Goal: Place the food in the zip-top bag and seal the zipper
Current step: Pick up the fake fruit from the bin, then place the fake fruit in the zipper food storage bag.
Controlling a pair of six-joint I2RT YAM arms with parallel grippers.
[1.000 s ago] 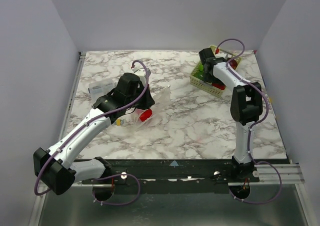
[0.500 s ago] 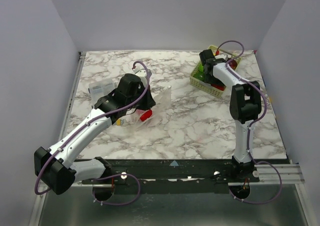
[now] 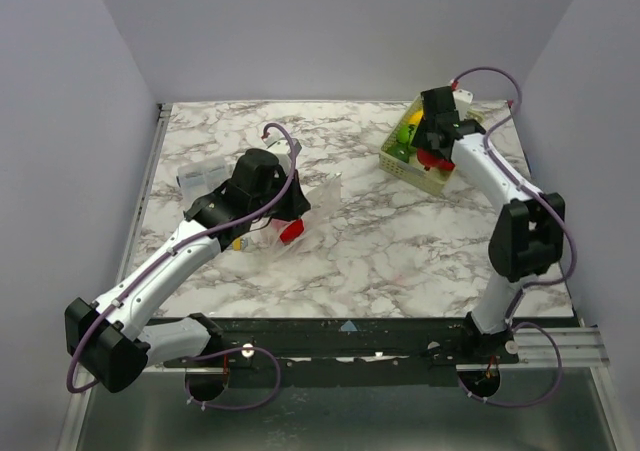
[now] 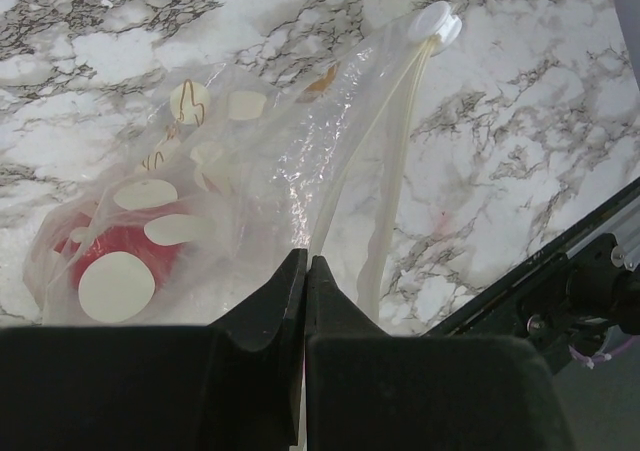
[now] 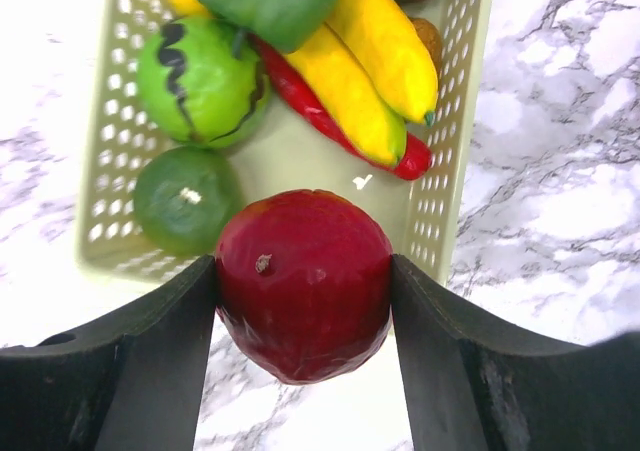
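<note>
From above, the left gripper (image 3: 288, 209) sits on the zip-top bag (image 3: 322, 189), well left of the lattice basket (image 3: 398, 165). The right gripper (image 3: 430, 154) hangs over that basket.

Left wrist: the jaws are pinched together on the bag's edge below the zipper (image 4: 393, 171), with a red toy food (image 4: 120, 261) inside.

Right wrist: the fingers clamp a red pomegranate (image 5: 303, 291) above the basket's near rim.

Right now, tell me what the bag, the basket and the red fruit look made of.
Bag: thin clear plastic film, crinkled, see-through. Basket: probably rigid plastic, matte pale green, moulded holes. Red fruit: likely hard plastic, glossy highlights.
</note>
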